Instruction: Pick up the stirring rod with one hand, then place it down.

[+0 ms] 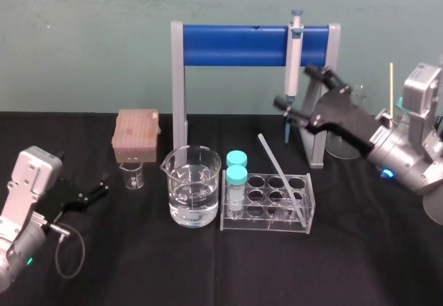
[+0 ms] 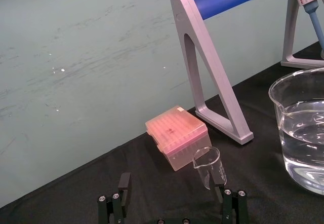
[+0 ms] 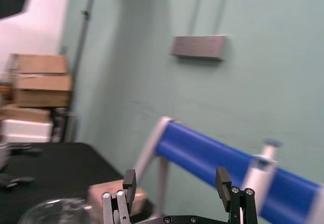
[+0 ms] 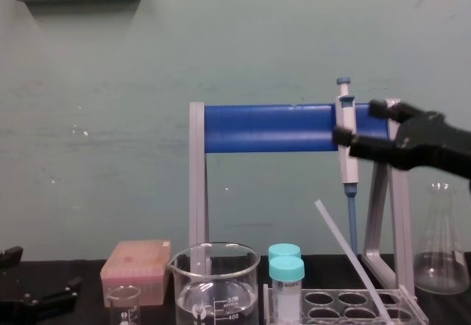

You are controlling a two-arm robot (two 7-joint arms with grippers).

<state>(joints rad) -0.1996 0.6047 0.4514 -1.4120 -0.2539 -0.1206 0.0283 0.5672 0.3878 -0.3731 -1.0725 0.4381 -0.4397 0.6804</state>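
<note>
Spread right claw (image 1: 296,88) hangs beside the pipette (image 1: 294,57) and could knock it. The leaning stirring rod (image 1: 280,174) may slip from a pinch; left claw (image 1: 102,187) idles, spread

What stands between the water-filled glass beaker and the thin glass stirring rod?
In the head view, two teal-capped clear tubes at the left end of the transparent rack.

I counted one big beaker (image 1: 192,187), one little beaker (image 1: 131,175), two capped tubes (image 1: 237,159) (image 1: 237,181), one rack (image 1: 263,225), one stirring rod (image 1: 280,176), one pipette (image 1: 293,64) and one pink box (image 1: 136,134).
</note>
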